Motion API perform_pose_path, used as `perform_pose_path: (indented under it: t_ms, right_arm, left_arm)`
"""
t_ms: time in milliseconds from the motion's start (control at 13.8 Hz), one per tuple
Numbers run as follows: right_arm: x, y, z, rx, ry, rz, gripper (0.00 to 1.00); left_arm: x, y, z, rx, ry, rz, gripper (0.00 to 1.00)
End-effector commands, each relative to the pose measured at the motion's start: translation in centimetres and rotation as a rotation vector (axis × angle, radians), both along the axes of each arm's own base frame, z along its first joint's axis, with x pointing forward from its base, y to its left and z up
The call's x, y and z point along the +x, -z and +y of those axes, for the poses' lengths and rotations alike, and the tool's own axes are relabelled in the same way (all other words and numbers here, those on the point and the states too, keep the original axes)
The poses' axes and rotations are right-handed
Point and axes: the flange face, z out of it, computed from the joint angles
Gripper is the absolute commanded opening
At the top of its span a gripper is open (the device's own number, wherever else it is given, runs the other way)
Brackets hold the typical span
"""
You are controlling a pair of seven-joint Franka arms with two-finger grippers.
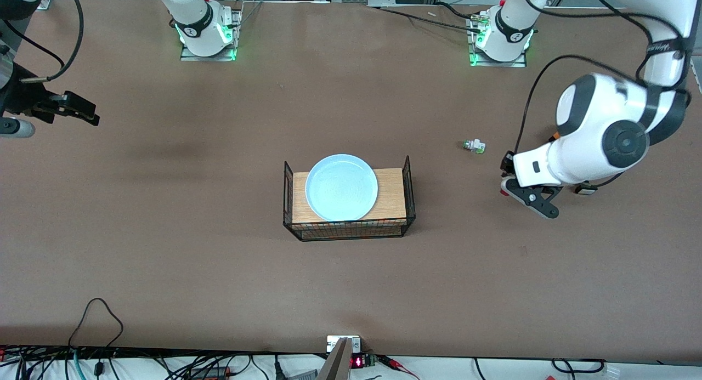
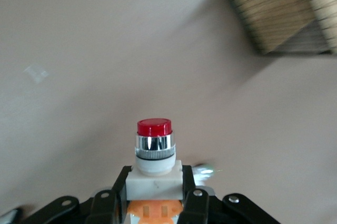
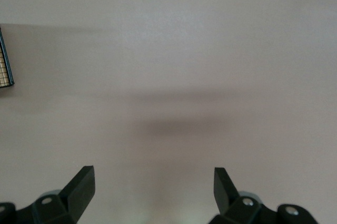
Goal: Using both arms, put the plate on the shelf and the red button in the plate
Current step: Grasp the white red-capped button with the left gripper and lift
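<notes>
**Button held at mid-right of frame, basket and plate at centre**

The round, shallow, pale light-blue plate (image 1: 341,187) already lies on the wooden floor of the black wire basket (image 1: 409,174) in the middle of the front view. The small red button (image 2: 154,153), with its white body, orange block and red tip, is clamped between the black fingers of the left gripper (image 1: 529,196) at the middle right of that view, over bare brown table (image 1: 164,259). In the left wrist view its long axis runs straight out from the fingers, red tip leading.

The relation that matters is that the basket lies from this gripper toward the frame's centre, at about the same height in the frame, so the carry is likely a sideways sweep. A white green-tipped button (image 1: 474,146) lies on the table just above that path.

The right gripper (image 1: 74,110) waits at the upper left of the frame, fingers spread and empty, well apart from the basket.
</notes>
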Motion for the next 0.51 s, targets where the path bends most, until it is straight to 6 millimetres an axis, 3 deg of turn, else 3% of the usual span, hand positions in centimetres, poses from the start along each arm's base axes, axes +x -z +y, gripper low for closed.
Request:
perform_pose_path:
  t_ms: [0,218,435]
  right_arm:
    - [-1.7,-0.3,-1.0,0.008,0.006,-0.002,1.0]
    - [-1.8,-0.1,-0.6,0.008,-0.001,-0.007,1.0]
    - [-1.5,-0.1,-0.1,0.006,-0.011,-0.019,1.0]
  left_arm:
    - [-0.1,-4.7,-6.6,-0.103,-0.099,0.021,0.14]
    - [-2.4,-6.6,-20.2,-0.126,-0.198,-0.005,0.14]
    - [-3.2,-2.6,-29.3,-0.051,-0.215,-0.136,0.13]
